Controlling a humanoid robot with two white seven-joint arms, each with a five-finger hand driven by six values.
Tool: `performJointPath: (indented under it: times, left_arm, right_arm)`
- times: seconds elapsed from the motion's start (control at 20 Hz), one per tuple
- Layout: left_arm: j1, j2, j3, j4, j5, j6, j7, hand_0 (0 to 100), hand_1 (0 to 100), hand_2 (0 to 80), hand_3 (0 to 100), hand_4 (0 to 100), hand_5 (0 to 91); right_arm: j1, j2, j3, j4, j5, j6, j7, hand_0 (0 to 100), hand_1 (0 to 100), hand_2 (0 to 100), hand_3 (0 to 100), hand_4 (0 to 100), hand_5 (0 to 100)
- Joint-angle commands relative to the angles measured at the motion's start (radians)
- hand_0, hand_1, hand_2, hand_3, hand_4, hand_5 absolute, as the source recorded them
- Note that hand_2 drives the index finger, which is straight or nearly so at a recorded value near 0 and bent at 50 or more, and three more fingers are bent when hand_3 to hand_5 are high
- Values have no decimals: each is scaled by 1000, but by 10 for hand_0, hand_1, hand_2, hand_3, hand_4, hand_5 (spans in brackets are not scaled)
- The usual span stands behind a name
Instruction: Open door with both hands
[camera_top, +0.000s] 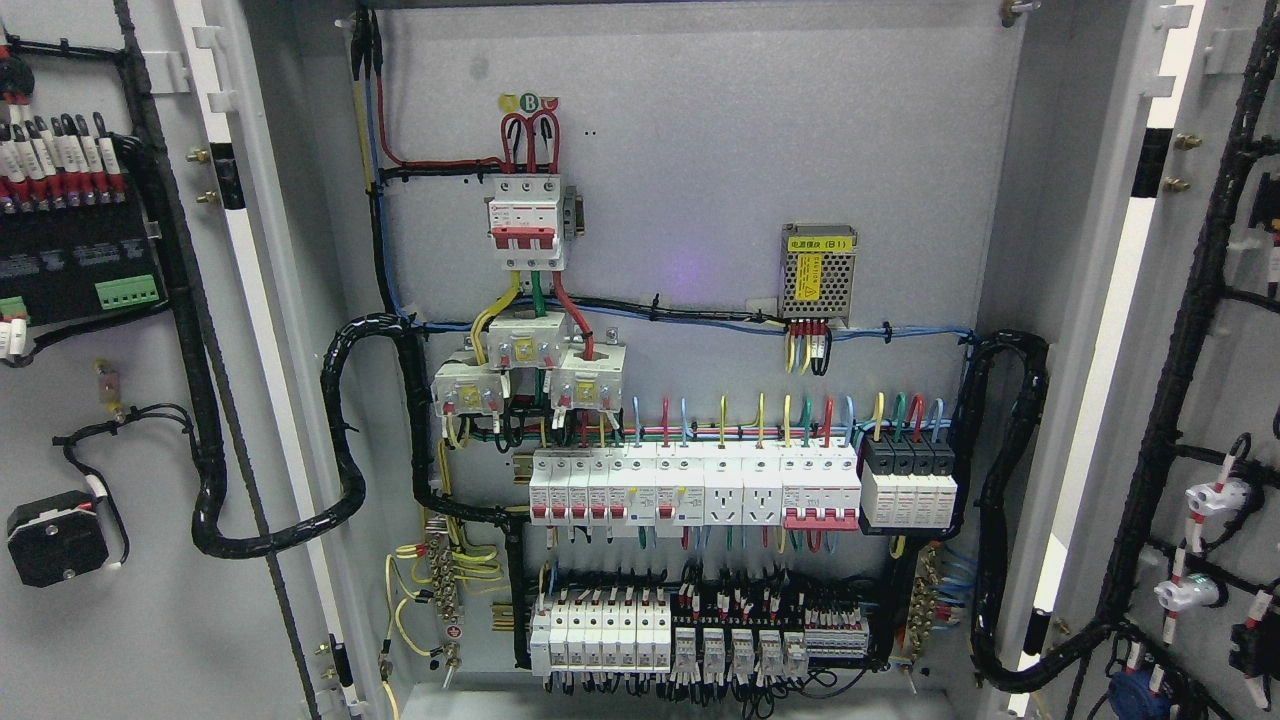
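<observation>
- Head view: an electrical cabinet (690, 200) stands wide open, its grey back panel facing the camera.
- No robot hand or arm shows, so whether the fingers are open, closed or gripping cannot be told, and places cannot be set against them.
- The left door (150, 620) is swung out at the picture's left edge; its inner face carries a black module with a green terminal strip (127, 292), red-tipped wires above it and a black cable loom (205, 420).
- The right door (1215, 330) is swung out at the right edge, with a black loom running down it and white lamp holders (1215, 497).
- High on the back panel sits a red-and-white main breaker (527, 222); above it are round phase stickers (528, 101), the green one reading "B", the others too small to read.
- To the right, a perforated metal power supply (818, 272) bears a yellow label ending "(B1)"; the characters before it are too small to read.
- Below the main breaker, three white current transformers (530, 370) carry yellow labels, unreadable.
- A breaker row (690, 490) spans the middle, with two white sockets and black surge modules (908, 485) at its right end.
- A lower row (690, 635) of white breakers and small relays sits near the bottom.
</observation>
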Motion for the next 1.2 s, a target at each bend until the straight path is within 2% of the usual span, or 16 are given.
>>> performJointPath:
  times: [0.0, 0.05, 0.2, 0.3, 0.45, 0.55, 0.65, 0.8, 0.95, 1.05, 1.15]
  left_arm:
    - [-166, -26, -2, 655, -5, 0, 2, 0, 0, 0, 0, 0, 0]
    - [-192, -36, -2, 709, -5, 2, 2, 0, 0, 0, 0, 0, 0]
    - [-263, -66, 3, 845, -5, 9, 2, 0, 0, 0, 0, 0, 0]
    - [-321, -87, 9, 949, -3, 9, 2, 0, 0, 0, 0, 0, 0]
    - [-389, -106, 10, 1057, 0, 18, 2, 0, 0, 0, 0, 0, 0]
    - [-406, -118, 12, 1073, 2, 110, 3, 0, 0, 0, 0, 0, 0]
    - [-409, -130, 30, 1070, -3, 251, 9, 0, 0, 0, 0, 0, 0]
    - [-417, -136, 64, 1070, -4, 371, 15, 0, 0, 0, 0, 0, 0]
    - [-417, -139, 81, 1059, -5, 429, 15, 0, 0, 0, 0, 0, 0]
    - [-417, -141, 84, 1060, -5, 437, 15, 0, 0, 0, 0, 0, 0]
    - [-417, -141, 84, 1059, -5, 439, 15, 0, 0, 0, 0, 0, 0]
  right_arm:
    - [-72, 56, -2, 528, 1, -77, -1, 383, 0, 0, 0, 0, 0]
    - [-101, 75, -2, 617, 1, -75, -1, 383, 0, 0, 0, 0, 0]
    - [-231, 162, -5, 899, 2, -63, -3, 383, 0, 0, 0, 0, 0]
    - [-301, 202, -31, 1010, 2, 1, -4, 383, 0, 0, 0, 0, 0]
    - [-338, 208, -74, 1030, 4, 171, -12, 383, 0, 0, 0, 0, 0]
    - [-367, 208, -74, 1033, 10, 268, -18, 383, 0, 0, 0, 0, 0]
    - [-393, 210, -76, 1048, 68, 325, -65, 383, 0, 0, 0, 0, 0]
    - [-446, 218, -79, 1062, 219, 398, -156, 383, 0, 0, 0, 0, 0]
    - [-496, 233, -102, 1065, 284, 504, -167, 383, 0, 0, 0, 0, 0]
    - [-529, 251, -113, 1065, 289, 586, -167, 383, 0, 0, 0, 0, 0]
    - [-548, 268, -114, 1065, 289, 636, -167, 383, 0, 0, 0, 0, 0]
